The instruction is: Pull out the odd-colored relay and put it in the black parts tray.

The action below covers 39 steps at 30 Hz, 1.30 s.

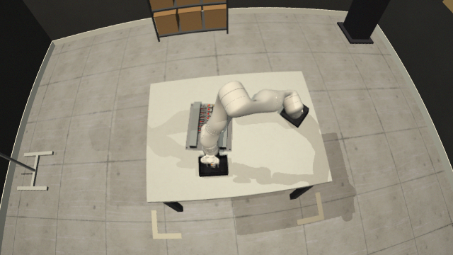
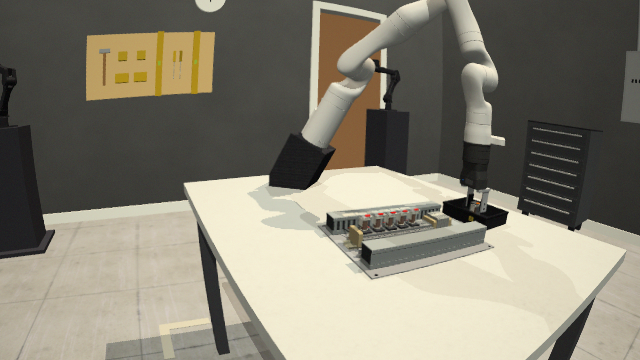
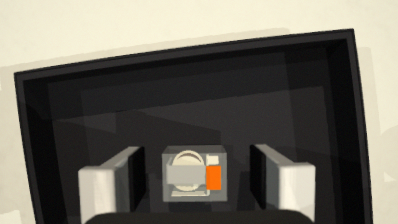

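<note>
Relay (image 1: 212, 165) (image 2: 475, 205) (image 3: 194, 175) with the orange button is inside the black tray (image 1: 213, 174) (image 2: 492, 219) (image 3: 185, 54), its button side facing up to the wrist camera. In that view it sits near the middle from left to right, with the orange button on its right half.

The tool (image 1: 212, 165) (image 2: 476, 207) (image 3: 197, 168) points down into the tray with its fingers wide apart, one on the left of the relay and one on the right. A dark gap shows on both sides, so neither finger touches it and nothing is gripped.

In the exterior view, the panel (image 1: 230, 149) (image 2: 380, 275) lies flat on the desk (image 1: 269, 142) (image 2: 300, 300) (image 3: 125, 25), with the tray just beyond its right end. Five red-button relays (image 2: 391, 221) stand in a row between the panel's two grey ducts (image 1: 194, 124) (image 2: 425, 245). They look upright and level with one another, though the near duct stands in front of their mounting, so how fully they are seated is hard to tell.

The arm (image 1: 233, 99) (image 2: 477, 80) arches high from its black base (image 2: 300, 162) at the far left of the desk, then drops to the tray.
</note>
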Each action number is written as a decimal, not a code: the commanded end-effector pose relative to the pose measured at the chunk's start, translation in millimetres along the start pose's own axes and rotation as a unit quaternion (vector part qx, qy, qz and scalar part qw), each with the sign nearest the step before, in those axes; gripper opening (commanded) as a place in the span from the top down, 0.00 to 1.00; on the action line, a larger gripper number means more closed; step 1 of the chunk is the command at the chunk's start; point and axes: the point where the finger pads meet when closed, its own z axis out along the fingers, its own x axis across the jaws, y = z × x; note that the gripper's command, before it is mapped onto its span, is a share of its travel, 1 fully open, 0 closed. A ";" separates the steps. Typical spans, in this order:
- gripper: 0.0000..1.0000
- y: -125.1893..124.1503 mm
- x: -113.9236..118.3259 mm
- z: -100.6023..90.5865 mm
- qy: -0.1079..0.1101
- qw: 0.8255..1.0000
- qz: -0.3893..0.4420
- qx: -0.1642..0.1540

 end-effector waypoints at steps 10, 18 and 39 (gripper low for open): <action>0.02 -0.2 0.7 -6.2 0.001 1.000 0.000 0.000; 0.02 -0.2 0.6 -9.1 0.001 1.000 0.000 0.000; 0.02 -0.2 0.6 -18.2 0.001 1.000 0.000 0.000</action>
